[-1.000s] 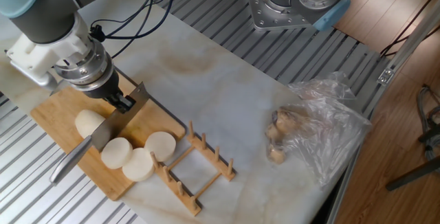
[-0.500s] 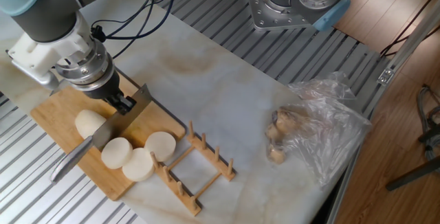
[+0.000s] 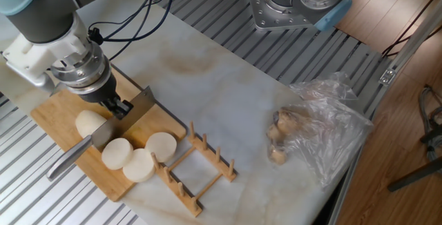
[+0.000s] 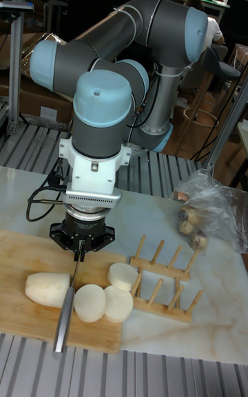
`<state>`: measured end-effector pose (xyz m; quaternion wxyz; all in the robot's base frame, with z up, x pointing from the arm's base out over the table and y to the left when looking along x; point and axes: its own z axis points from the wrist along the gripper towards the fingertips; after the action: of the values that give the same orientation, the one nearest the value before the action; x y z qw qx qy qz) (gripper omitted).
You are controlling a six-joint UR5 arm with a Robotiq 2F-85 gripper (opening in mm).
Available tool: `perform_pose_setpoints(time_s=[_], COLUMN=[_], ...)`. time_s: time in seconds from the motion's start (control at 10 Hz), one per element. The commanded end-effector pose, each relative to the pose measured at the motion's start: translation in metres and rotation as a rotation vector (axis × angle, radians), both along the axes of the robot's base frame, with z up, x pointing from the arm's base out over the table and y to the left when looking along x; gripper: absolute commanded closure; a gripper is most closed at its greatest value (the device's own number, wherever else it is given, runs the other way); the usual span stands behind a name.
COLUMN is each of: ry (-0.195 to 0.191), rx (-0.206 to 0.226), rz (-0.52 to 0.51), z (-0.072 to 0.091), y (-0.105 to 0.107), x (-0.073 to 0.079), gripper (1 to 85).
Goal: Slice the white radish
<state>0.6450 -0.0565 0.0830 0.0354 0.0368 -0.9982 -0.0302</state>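
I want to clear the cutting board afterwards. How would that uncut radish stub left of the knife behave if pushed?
The radish stub looks solid and stiff, so it should probably slide as one piece. Its rounded, tapered side suggests it may roll, curving, on the cutting board. Its smooth, freshly cut surface is likely slippery.

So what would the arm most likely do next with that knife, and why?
Probably let go of the knife and move away, leaving it in place. The gripper holds the blade by its spine, set between the remaining stub and three cut slices on the cutting board, and the jaws are starting to open.
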Motion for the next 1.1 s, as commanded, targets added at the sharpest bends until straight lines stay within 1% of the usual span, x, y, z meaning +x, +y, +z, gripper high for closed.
perform_pose_setpoints(time_s=[0.0, 0.3, 0.4, 0.7, 1.0], ry=[-0.017, -0.018, -0.016, -0.025, -0.02], rx=[0.014, 0.016, 0.009, 0.018, 0.017], rz=[-0.003, -0.008, -0.009, -0.012, -0.022], z=[0.004, 0.003, 0.001, -0.005, -0.007], y=[0.003, 0.003, 0.002, 0.002, 0.003], x=[0.014, 0.025, 0.028, 0.037, 0.04], gripper=[69.0, 69.0, 69.0, 69.3, 69.7])
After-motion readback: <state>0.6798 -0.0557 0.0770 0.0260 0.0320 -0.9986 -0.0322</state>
